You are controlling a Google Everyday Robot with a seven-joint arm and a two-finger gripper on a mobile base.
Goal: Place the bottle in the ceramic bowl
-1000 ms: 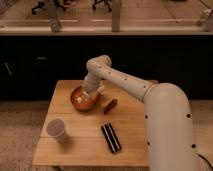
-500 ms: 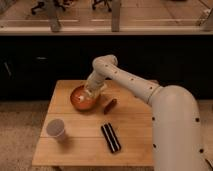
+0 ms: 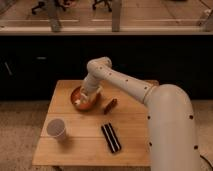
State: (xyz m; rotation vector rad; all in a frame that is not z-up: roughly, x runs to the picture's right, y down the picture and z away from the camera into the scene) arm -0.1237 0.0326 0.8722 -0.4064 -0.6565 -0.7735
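End effector (image 3: 89,95) hangs just over the ceramic bowl (image 3: 83,100) on the wooden surface (image 3: 85,142); its grip state is unclear. There is a pale bottle (image 3: 79,103) at the bowl, but whether it is held can't be made out.

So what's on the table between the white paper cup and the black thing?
Nothing: the camera view shows only bare wooden table between the paper cup and the flat black object. The gripper is farther back, over the orange-brown ceramic bowl.
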